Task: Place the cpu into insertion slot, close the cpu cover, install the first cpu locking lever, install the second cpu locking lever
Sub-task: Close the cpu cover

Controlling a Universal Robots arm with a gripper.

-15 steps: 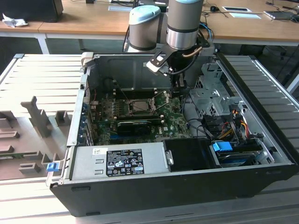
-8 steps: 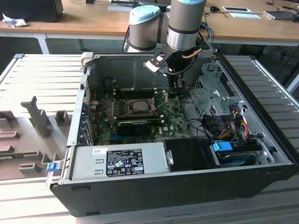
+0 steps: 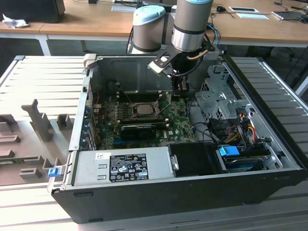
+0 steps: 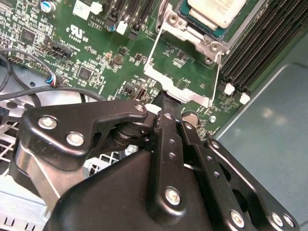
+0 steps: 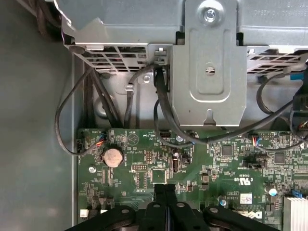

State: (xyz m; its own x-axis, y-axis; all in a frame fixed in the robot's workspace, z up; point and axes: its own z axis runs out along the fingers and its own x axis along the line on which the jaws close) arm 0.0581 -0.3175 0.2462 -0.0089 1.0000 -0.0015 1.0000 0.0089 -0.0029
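Black and close to the lens in both wrist views, the gripper (image 4: 165,100) has its two fingers pressed flat together, no gap between them. In the second wrist view their tips meet the near edge of the cpu cover (image 4: 179,89), a thin silver frame that is raised off the green motherboard (image 4: 91,53), with the board showing through its window. From this angle I cannot tell whether the tips pinch that edge or only touch it.

Just beyond the raised frame, the cpu (image 4: 216,12) lies flat in the insertion slot (image 4: 211,46), pale metal face up, uncovered.

In the exterior view the arm (image 3: 192,24) reaches down into an open computer case (image 3: 192,192) that lies on its side. It comes down toward the exterior view's right of the slot. A grey power supply (image 3: 125,166) sits along the near wall of the case. In the first wrist view black cables (image 5: 163,110) trail from a metal bracket (image 5: 209,62) onto the board, near a round coin battery (image 5: 113,156).
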